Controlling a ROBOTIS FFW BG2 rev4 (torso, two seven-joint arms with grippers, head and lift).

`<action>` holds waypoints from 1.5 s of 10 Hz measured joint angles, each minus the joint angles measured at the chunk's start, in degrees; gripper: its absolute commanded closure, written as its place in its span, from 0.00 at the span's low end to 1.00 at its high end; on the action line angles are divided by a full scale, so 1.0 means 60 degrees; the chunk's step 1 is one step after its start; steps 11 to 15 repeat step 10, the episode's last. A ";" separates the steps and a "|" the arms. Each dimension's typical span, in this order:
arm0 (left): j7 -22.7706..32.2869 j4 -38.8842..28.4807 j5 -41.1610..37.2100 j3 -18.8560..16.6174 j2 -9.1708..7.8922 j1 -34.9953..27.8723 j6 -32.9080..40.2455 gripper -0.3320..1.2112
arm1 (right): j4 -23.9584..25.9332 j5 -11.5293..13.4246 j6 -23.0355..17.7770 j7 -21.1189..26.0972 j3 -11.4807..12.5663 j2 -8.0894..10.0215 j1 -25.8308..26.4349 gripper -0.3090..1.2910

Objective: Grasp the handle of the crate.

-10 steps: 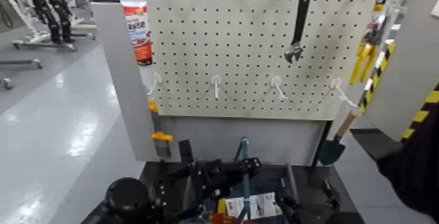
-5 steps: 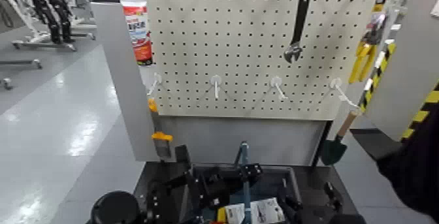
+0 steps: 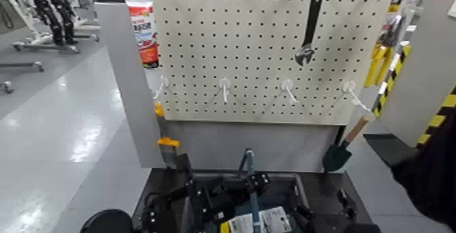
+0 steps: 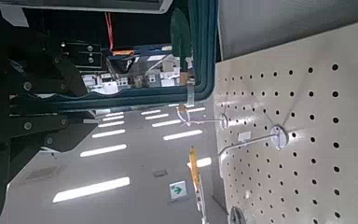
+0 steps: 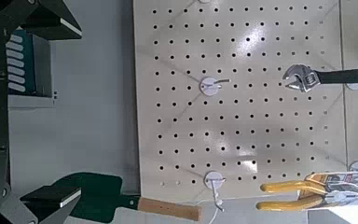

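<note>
Low before the white pegboard, we find the dark blue-grey slatted plastic crate with its thin blue-grey plastic handle arching upright over the middle. Our left gripper hangs at that bail, the strap rising just beside its black fingers; whether they are spread or pressed onto it we cannot tell. Our right gripper waits with fingers spread wide, the crate's slats showing just beyond one fingertip and the green trowel near the other. We judge the bail stiff but narrow and smooth, apt to pivot or slip, so we would take it at the crown of the arch, where the load hangs centred. Packets lie inside the crate, so we expect modest weight. A black wrench hangs above.
</note>
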State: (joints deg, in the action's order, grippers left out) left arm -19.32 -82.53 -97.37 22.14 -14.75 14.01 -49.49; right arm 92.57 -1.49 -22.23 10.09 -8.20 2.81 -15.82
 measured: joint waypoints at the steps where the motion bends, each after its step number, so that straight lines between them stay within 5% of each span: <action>1: 0.0046 -0.0183 -0.0057 -0.0036 -0.0015 -0.0108 0.0000 0.98 | 0.0018 -0.0001 0.0000 -0.0036 0.0000 -0.0003 -0.0001 0.27; 15: 0.0348 -0.0864 -0.0265 -0.0203 -0.0043 -0.0503 -0.0204 0.98 | 0.0058 0.0130 0.0030 -0.0369 0.0109 -0.0061 0.0000 0.28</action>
